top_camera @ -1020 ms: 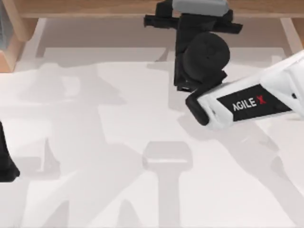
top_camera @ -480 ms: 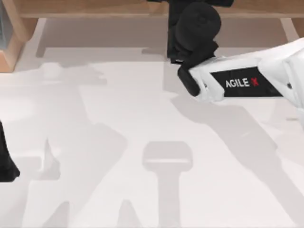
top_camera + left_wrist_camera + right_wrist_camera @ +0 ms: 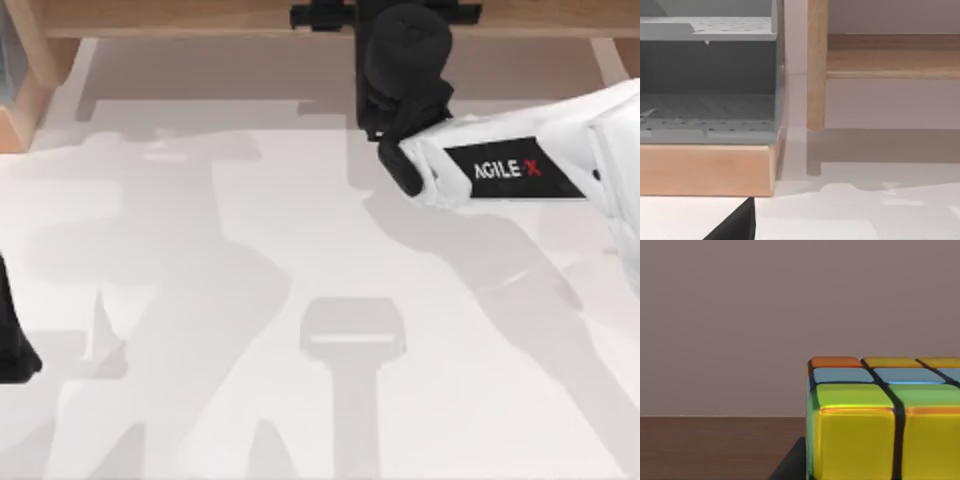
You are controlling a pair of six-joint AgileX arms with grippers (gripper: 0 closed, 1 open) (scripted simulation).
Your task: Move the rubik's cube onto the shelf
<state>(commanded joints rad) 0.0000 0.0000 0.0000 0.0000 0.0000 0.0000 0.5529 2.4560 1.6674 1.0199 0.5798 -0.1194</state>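
Right gripper [image 3: 385, 12] at the far edge of the table, reaching over the shelf [image 3: 180, 18]; white forearm stretched in from the right side. Whether it grips the cube or has let go: cannot tell. A second ago the gripper hung short of the shelf, over the table's back strip. It then pushed forward, and over the last half second it has barely shifted. Judgement: the carry is over, and the arm is at or near the drop point. Cube [image 3: 875, 425] sits close in front of the right wrist camera, with yellow, green, blue and orange squares and dark grid lines. A brown board [image 3: 715, 445] runs level beneath it, most likely the shelf top. The cube's base is cut off, so contact with the board is not confirmed. If it rests there, only release and withdrawal remain. Left gripper [image 3: 12, 345] parked at the table's left edge, unmoved across the second. Table [image 3: 200, 250] white and bare, crossed by soft grey arm shadows. Left wrist camera looks at a shelf post [image 3: 816, 65] and the top of the board, with a grey perforated rack [image 3: 705, 75] on a wooden base beside it. Plain wall [image 3: 740, 315] behind the cube.
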